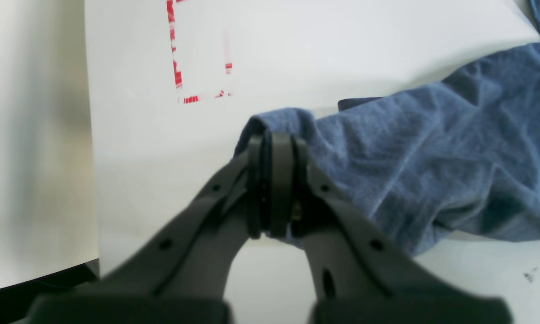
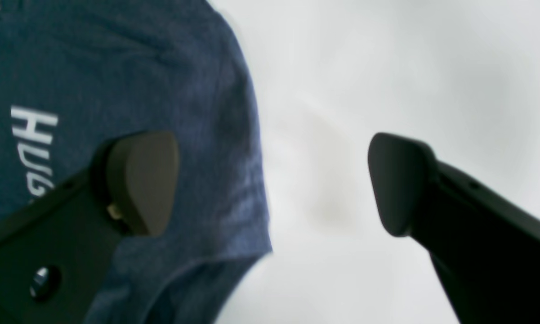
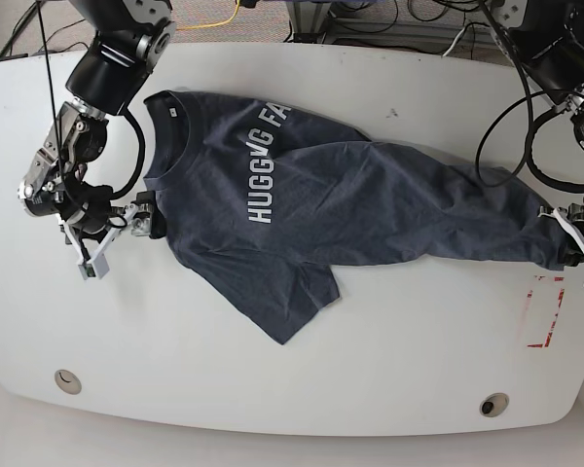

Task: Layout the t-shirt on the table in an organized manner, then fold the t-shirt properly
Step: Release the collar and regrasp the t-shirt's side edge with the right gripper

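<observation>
Spread across the white tabletop (image 3: 302,389): the dark navy t-shirt (image 3: 302,209), collar toward the base view's left edge, white lettering running up the chest, hem end drawn out toward that view's right edge. One sleeve flat, pointing toward the near edge; fabric wrinkled and bunched along the stretched stretch toward the hem.

Left pincer (image 1: 274,189), near the base view's right edge, clamped tight on a pinched fold of the t-shirt's hem, cloth humped over the closed tips. Just beyond it on the tabletop, the red tape mark (image 1: 198,54), apart from the cloth.

Right pincer (image 2: 270,184), near the base view's left edge, spread wide apart, gripping nothing. One fingertip (image 2: 139,180) over the shirt beside the lettering, the other over bare tabletop past the shirt's edge. Contact with the fabric impossible to tell from the blurred wrist view.

Two small round holes (image 3: 66,380) near the near edge, one toward each corner.
</observation>
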You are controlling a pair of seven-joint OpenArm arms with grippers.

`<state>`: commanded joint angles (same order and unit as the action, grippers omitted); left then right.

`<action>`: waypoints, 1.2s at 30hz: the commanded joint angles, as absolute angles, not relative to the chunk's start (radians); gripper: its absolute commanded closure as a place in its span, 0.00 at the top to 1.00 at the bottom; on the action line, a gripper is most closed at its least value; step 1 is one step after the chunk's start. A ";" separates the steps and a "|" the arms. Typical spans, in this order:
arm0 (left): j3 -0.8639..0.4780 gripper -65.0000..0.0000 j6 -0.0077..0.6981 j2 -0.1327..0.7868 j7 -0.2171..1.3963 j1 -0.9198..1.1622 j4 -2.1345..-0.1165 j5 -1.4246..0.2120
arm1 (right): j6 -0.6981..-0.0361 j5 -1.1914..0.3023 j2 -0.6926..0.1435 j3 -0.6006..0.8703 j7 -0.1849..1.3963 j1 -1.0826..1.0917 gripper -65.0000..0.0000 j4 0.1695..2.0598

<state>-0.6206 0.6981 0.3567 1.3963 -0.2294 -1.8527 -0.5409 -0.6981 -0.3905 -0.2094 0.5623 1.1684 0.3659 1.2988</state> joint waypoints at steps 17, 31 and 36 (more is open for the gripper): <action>-0.621 0.00 0.698 0.357 1.396 -0.229 -1.853 -0.541 | -0.698 -0.390 -0.228 0.515 1.056 0.470 1.00 0.947; -0.621 0.00 0.698 0.357 1.396 -0.229 -1.853 -0.541 | -0.698 -0.390 -0.134 0.460 1.059 0.455 1.00 0.947; -0.621 0.00 0.698 0.357 1.396 -0.229 -1.853 -0.541 | -0.698 -0.389 -0.130 0.460 1.056 0.460 0.87 0.947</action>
<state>-0.6206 0.6981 0.3567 1.3963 -0.2294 -1.8527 -0.5409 -0.6981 -0.3890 -0.1297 0.4595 1.0564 0.4595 0.9475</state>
